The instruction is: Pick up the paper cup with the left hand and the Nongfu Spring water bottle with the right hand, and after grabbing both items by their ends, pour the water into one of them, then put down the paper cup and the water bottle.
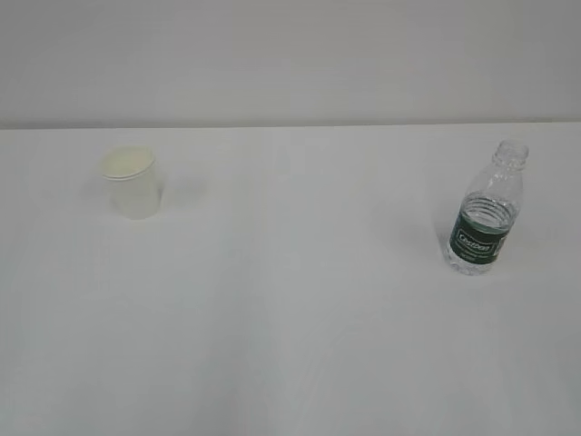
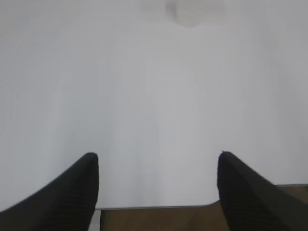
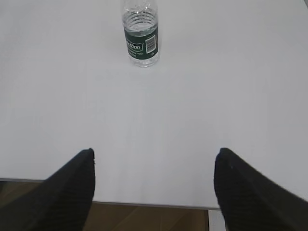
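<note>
Black fingertips (image 2: 62, 192) of the left pincer (image 2: 156, 190) frame the near bench (image 2: 154, 106) edge, spread wide and holding nothing. The right pincer (image 3: 154, 190) is likewise spread wide and empty at its own near edge. The paper cup (image 1: 132, 183) stands upright on the bench's left side; in the left wrist view it is only a blur at the far edge. The Nongfu Spring water bottle (image 1: 485, 209) stands upright and uncapped on the right side, well apart from the cup and straight ahead of the right pincer. Progress: no step is complete. Remaining, by judgement: both grasps, lift, pour, set-down.
</note>
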You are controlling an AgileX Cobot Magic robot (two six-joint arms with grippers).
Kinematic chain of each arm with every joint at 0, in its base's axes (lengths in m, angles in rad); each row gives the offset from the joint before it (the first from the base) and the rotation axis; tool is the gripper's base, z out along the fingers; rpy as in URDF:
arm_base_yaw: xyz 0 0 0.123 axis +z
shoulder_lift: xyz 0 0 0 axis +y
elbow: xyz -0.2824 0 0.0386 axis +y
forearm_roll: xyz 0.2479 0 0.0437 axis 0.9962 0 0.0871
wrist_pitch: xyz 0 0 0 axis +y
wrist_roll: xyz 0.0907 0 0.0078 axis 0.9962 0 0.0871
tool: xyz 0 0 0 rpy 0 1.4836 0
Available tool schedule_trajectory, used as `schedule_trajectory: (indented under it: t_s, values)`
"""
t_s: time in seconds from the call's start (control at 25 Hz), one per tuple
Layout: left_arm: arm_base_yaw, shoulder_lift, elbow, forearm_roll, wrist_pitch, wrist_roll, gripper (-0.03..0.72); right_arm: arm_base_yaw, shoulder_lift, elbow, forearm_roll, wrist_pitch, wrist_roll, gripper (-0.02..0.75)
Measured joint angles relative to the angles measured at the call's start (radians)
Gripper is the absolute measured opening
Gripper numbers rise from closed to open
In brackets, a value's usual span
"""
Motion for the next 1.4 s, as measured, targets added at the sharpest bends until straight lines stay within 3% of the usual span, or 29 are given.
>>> schedule_trajectory:
  t_s: [0.96,1.4]
  values:
    - [0.000,0.337,-0.065,-0.051,-0.037,0.000,0.512,0.000,0.260,-0.049,0.041,-0.015,-0.002,0.574]
    - [0.000,0.462,-0.065,-0.073,-0.313,0.020,0.512,0.000,0.291,-0.049,0.063,-0.181,-0.067,0.574]
